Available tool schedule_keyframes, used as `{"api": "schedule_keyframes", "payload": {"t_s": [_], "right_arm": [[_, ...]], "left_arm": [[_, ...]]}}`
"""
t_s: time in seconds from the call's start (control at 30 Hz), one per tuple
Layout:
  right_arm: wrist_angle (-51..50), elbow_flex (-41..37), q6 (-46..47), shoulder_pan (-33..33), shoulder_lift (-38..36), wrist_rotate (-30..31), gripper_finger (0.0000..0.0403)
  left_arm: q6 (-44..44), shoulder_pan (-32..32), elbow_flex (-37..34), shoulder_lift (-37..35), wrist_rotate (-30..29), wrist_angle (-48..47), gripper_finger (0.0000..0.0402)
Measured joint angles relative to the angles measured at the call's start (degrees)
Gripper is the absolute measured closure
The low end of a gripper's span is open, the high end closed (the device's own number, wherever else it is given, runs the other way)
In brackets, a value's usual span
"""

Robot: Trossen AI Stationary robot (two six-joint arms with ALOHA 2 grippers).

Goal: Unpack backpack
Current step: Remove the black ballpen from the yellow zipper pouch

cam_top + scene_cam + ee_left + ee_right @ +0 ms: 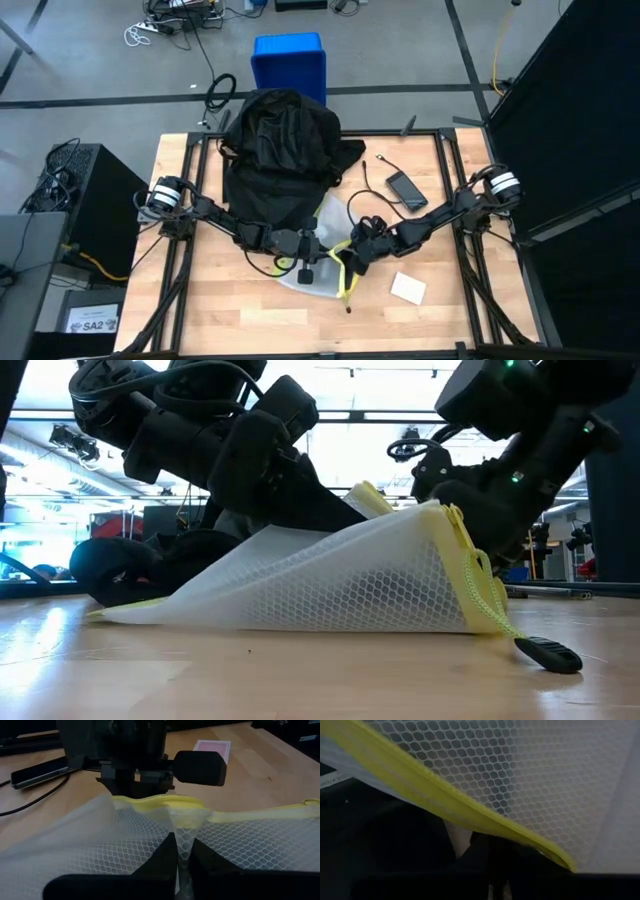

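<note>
The left claw [308, 262] is pinching a fold of a white hexagonal-mesh pouch with a yellow zipper band [322, 250], its dark fingers [165, 865] pressed together on the netting just below the yellow edge, as the left wrist view shows. Facing it, the right claw [352, 258] is pressed together on the pouch's yellow band, which is running across the right wrist view just above its own fingers [485, 855]. Both claws are meeting near the middle of the surface [220, 300], toward its front edge, and in the low view the pouch is standing up like a tent with its yellow edge lifted and its far end trailing back.

Just behind the claws, the large black fabric backpack [278, 150] is lying slumped from the centre of the surface to its back edge, with the pouch's far end touching or still partly under its opening; which one cannot be told. A blue plastic bin [288, 60] is standing on the floor beyond the back edge. To the right of the backpack, a dark phone with a black cable [406, 190] is lying on the surface, and a small white card-like pack [408, 288] is sitting near the front right.

The step in hand appears to be opening the mesh pouch. The next move probably calls for the left claw to keep its hold on the pouch while the right claw lets go and moves to the small white pack near the front right. The thin mesh could slip or snag on the backpack's cords.
</note>
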Motion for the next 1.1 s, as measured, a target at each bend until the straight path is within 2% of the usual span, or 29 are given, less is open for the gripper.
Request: {"api": "schedule_keyframes", "payload": {"t_s": [0.17, 0.3, 0.6, 0.87, 1.1], "right_arm": [[-2.7, -0.3, -0.7, 0.3, -4.5, -2.9, 0.0383], [-6.8, -0.3, -0.3, 1.7, -9.0, -3.4, 0.0394], [-18.3, -0.3, 8.6, 9.8, -19.9, -9.9, 0.0389], [-27.8, -0.2, 22.9, 19.7, -24.7, -11.8, 0.0391], [-44.9, -0.2, 42.5, 24.9, -24.7, -11.8, 0.0389]], "left_arm": [[0.0, 0.0, 0.0, 0.0, 0.2, -0.6, 0.0402], [0.0, 0.0, 0.0, 0.0, 0.2, -0.9, 0.0401], [0.0, 0.0, 0.0, 0.0, 0.1, -1.1, 0.0402], [0.0, 0.0, 0.0, 0.0, -0.1, -1.1, 0.0402], [-0.7, 0.0, 0.0, 0.0, -0.1, -0.9, 0.0402]]}}
